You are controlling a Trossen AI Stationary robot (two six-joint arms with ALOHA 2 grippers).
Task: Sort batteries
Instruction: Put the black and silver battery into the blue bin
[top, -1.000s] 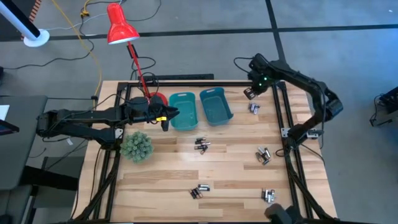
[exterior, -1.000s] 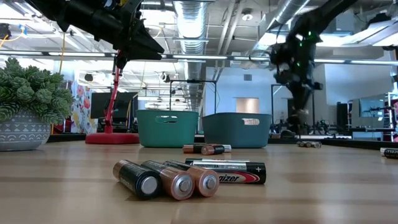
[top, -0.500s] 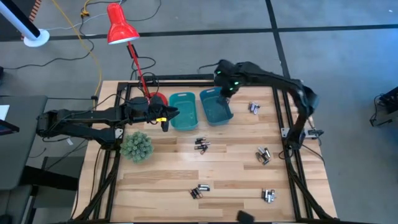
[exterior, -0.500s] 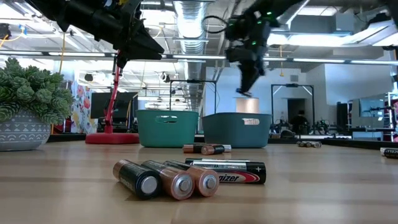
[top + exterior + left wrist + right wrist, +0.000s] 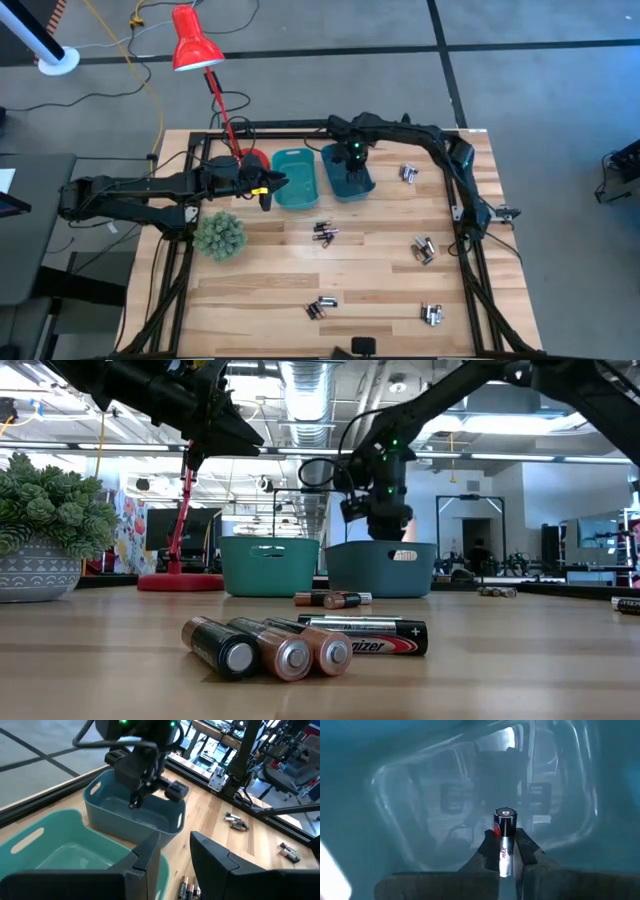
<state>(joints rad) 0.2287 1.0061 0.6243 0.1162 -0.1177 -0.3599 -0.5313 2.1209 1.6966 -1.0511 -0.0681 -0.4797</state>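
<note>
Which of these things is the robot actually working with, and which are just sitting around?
In the job:
batteries on the table
battery held by the right gripper
two teal bins
left gripper, waiting

Just lying about:
red lamp
plant

Two bins sit side by side at the counter's [image 5: 260,270] back: left bin [image 5: 295,179], right bin [image 5: 347,170]. The lamp [image 5: 195,45] stands behind-left of them, the plant [image 5: 220,234] in front-left. The right tool [image 5: 354,172], gripping a battery [image 5: 504,841], hangs over the right bin. The left tool [image 5: 270,187] hovers beside the left bin. Battery clusters [image 5: 325,233] lie scattered in front and right.
</note>
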